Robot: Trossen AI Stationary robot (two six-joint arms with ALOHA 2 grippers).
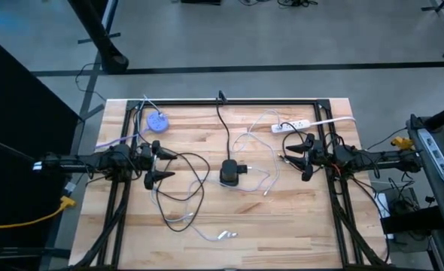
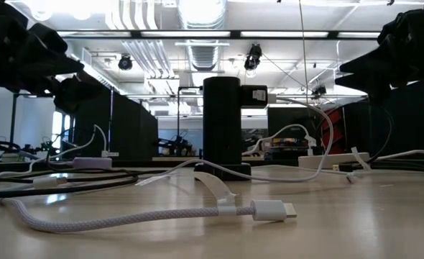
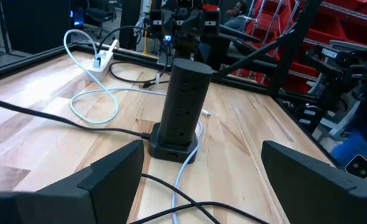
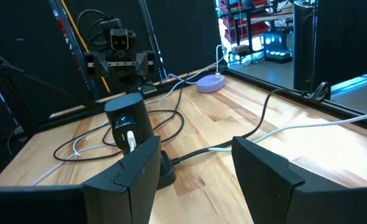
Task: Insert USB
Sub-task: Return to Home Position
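Note:
A black power tower stands upright in the middle of the wooden table, with a white plug stuck in its side. A loose white USB cable lies on the table near the front edge, its plug resting flat. My left gripper hovers open at the table's left, pointing level at the tower. My right gripper hovers open at the table's right, also facing the tower. Neither gripper has anything between its fingers.
A purple round hub lies at the far left and a white power strip at the far right. Black and white cables loop across the table around the tower. A black frame rail runs along the far edge.

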